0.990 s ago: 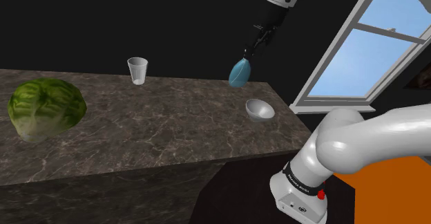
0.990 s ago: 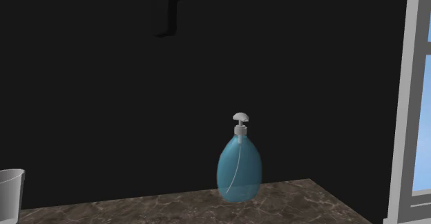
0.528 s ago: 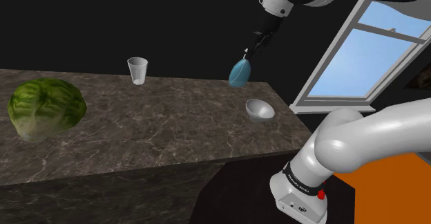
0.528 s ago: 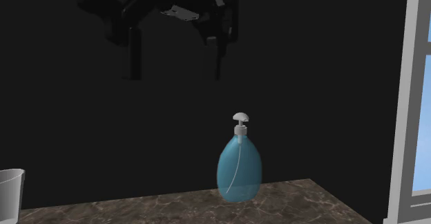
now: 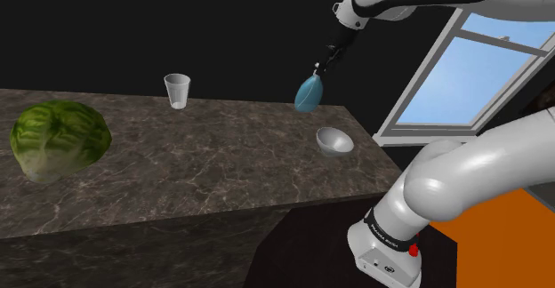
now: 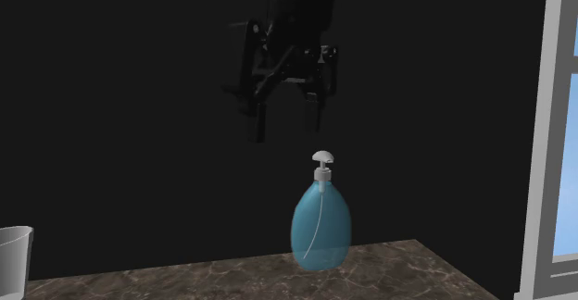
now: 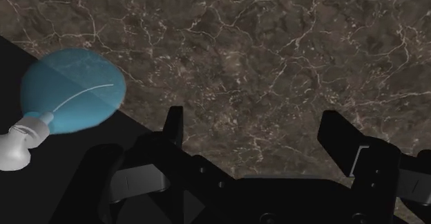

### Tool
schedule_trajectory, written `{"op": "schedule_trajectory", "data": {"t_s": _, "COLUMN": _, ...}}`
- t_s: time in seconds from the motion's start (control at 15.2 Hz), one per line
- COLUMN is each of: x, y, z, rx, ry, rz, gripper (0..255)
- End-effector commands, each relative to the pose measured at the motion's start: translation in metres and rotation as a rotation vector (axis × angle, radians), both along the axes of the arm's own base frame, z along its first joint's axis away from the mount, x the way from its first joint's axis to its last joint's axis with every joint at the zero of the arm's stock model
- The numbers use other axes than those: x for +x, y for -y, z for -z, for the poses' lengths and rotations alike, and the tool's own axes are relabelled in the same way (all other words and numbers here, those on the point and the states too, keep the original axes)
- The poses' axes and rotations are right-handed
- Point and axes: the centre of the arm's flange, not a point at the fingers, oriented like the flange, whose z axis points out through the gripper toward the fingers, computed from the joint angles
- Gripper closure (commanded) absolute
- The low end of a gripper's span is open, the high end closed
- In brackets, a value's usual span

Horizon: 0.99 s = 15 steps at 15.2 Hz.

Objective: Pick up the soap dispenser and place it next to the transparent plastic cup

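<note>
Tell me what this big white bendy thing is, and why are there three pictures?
It is a robot arm with a black claw at its end. One picture looks down from beside the arm. One is taken close to the soap bottle. One comes from a camera on the claw itself. On the dark stone counter are a blue soap dispenser, a see-through cup, a grey bowl and a green lettuce. The claw is open and holds nothing. It hangs just above the dispenser's pump, not touching it.
</note>
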Motion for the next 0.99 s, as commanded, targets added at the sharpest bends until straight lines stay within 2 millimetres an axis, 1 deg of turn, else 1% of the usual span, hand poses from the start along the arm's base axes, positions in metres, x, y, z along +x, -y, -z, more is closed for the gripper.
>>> {"op": "schedule_trajectory", "data": {"t_s": 0.0, "x": 0.011, "y": 0.025, "z": 0.006, "rx": -0.010, "ry": 0.010, "rz": -0.004, "gripper": 0}}
{"op": "schedule_trajectory", "data": {"t_s": 0.92, "x": 0.074, "y": 0.181, "z": 0.049, "rx": -0.065, "ry": 0.077, "rz": -0.029, "gripper": 0}}
